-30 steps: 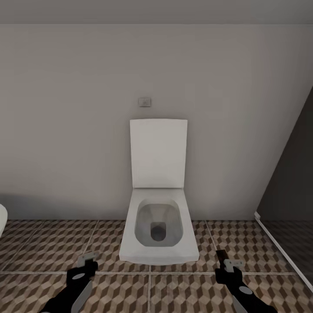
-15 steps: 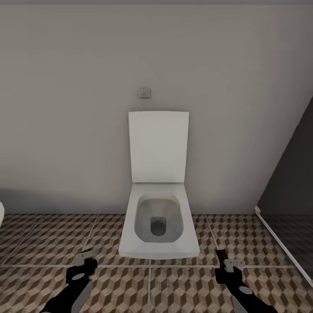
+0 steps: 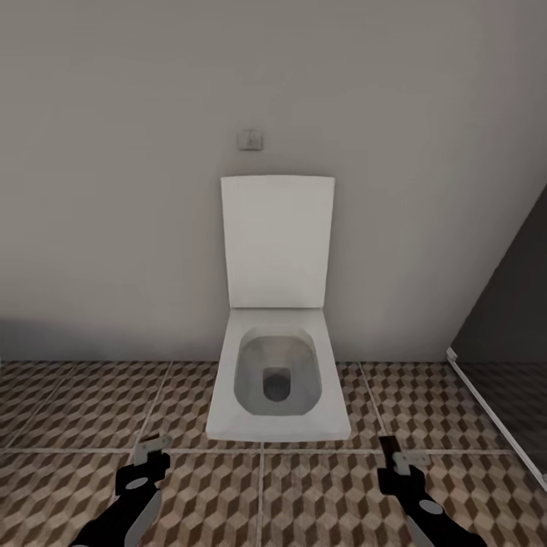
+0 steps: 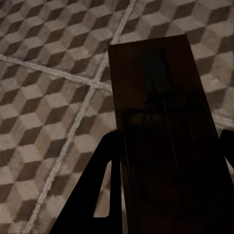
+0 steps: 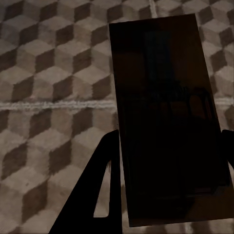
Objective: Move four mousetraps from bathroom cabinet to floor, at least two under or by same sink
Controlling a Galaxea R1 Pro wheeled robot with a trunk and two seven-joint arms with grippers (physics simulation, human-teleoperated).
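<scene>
Currently, the left hand (image 4: 168, 195) is closed on a mousetrap (image 4: 161, 122), a flat dark-brown rectangular piece that is clamped between the two black fingers (image 4: 97, 195) and projects forward beyond them; a thin wire mechanism is visible on its upper face. The right hand (image 5: 168, 195) is likewise clamped on a second mousetrap (image 5: 165, 117), which is held flat between its fingers (image 5: 100, 190) in the same manner. In both wrist views, each held piece is seen above the bathroom floor (image 4: 44, 97), and pale grout lines between tiles are crossed beneath them. In the head view, the left hand (image 3: 148, 456) and the right hand (image 3: 395, 460) are positioned low at either side, above the bathroom floor (image 3: 76, 403), with a dark strip of mousetrap (image 3: 385, 450) showing at the right hand. Between and beyond the two hands, a white toilet (image 3: 277, 380) is located against a grey wall (image 3: 114, 190), with its lid raised upright. A small flush plate (image 3: 249, 140) is mounted on the wall above the lid. A dark glass partition (image 3: 509, 334) with a white lower rail is located at the right edge.
</scene>
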